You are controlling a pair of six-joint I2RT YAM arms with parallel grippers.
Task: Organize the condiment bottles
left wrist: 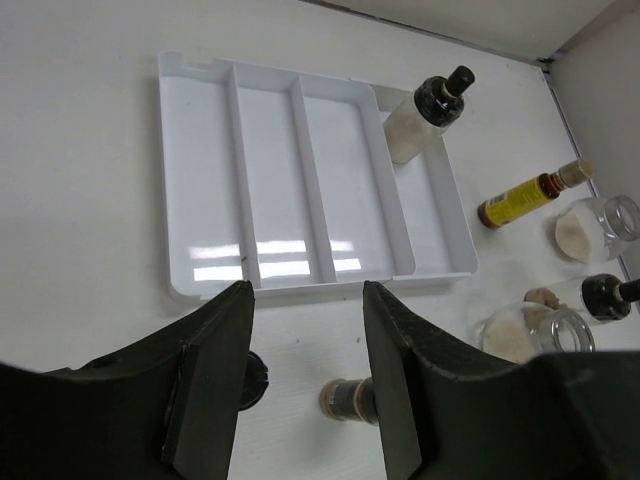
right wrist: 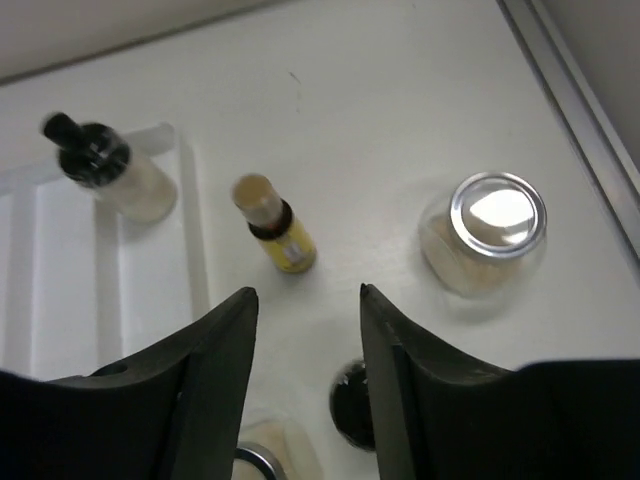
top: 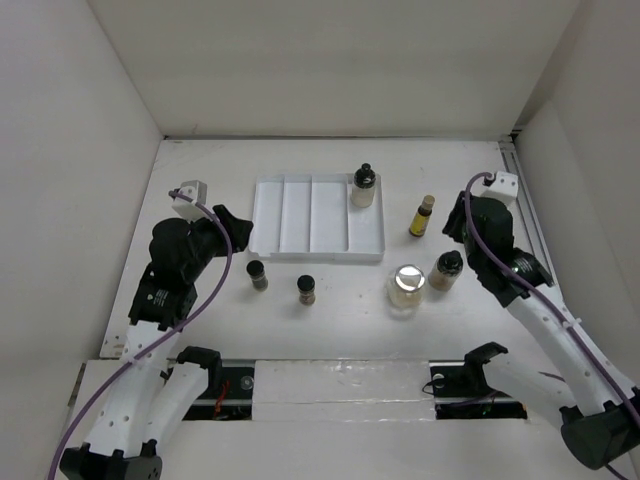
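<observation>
Reaching in from the lower left of the top view, the left gripper (left wrist: 305, 292) hangs high over the table, jaws parted with nothing between them, aimed at the white tray (left wrist: 200, 150). At the bottom of its wrist view, near the fingers, stand a brown spice bottle (left wrist: 350, 400) and a black cap (left wrist: 255, 380) (seemingly another bottle, mostly hidden). The right gripper (right wrist: 305, 292), likewise spread and empty, faces the yellow bottle (right wrist: 280, 235). A black-capped bottle (right wrist: 350, 405) sits at that frame's lower edge and a lidded jar (right wrist: 490, 230) at its right. The pale bottle (top: 363, 186) stands in the tray's rightmost compartment.
</observation>
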